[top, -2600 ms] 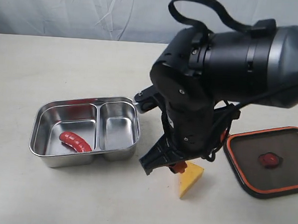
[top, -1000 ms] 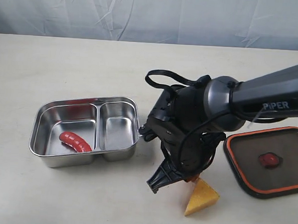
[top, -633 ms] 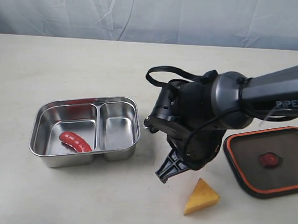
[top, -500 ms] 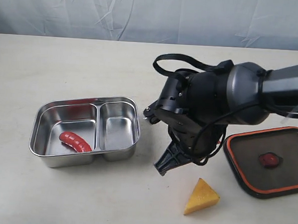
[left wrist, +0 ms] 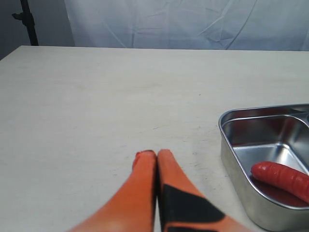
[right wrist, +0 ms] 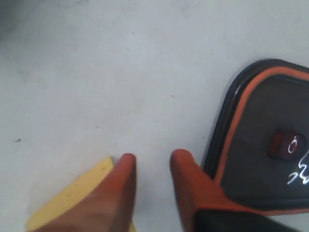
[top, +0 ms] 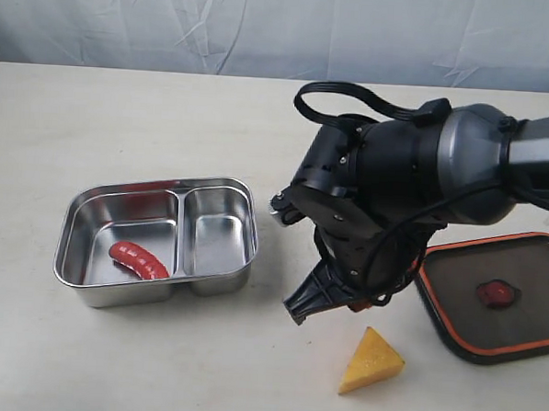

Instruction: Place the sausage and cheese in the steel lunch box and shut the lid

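The steel lunch box (top: pixel 220 281) stands at the left with the red sausage (top: pixel 138 259) lying in its larger compartment. On the table near the front lies the yellow cheese (top: pixel 371 361), free of any grip. My right gripper (right wrist: pixel 153 162) hovers just above it, open, with only bare table between its orange fingers; the cheese (right wrist: pixel 77 193) sits outside one finger. The dark lid (top: pixel 495 295) rests flat at the right, its orange seal upward. My left gripper (left wrist: pixel 155 154) is shut and empty, beside the lunch box (left wrist: pixel 227 145) that holds the sausage (left wrist: pixel 282 176).
The bulky black right arm (top: pixel 395 193) hangs over the table's middle between lunch box and lid. The lid's edge (right wrist: pixel 227 125) lies close to the right gripper's other finger. A pale cloth backdrop closes the far side.
The right arm has shifted slightly right, away from the cheese, and its jaws have parted. The cheese stays on the table. The left gripper has not moved.
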You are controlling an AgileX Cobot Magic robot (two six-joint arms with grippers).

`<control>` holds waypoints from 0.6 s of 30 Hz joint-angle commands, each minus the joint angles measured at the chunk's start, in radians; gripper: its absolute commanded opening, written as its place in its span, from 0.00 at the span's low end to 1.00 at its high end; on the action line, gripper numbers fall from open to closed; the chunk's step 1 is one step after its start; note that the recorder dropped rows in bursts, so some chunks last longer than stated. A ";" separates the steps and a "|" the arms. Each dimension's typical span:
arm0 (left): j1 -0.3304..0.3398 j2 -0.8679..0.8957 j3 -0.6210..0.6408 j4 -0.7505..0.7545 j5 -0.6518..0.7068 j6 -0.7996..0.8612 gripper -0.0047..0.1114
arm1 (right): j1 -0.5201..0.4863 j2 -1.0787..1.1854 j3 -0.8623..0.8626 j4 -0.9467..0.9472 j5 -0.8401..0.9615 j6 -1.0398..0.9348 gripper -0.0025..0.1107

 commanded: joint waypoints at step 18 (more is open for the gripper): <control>0.002 -0.003 0.001 0.006 -0.013 -0.001 0.04 | 0.002 -0.009 0.004 0.390 -0.007 -0.078 0.94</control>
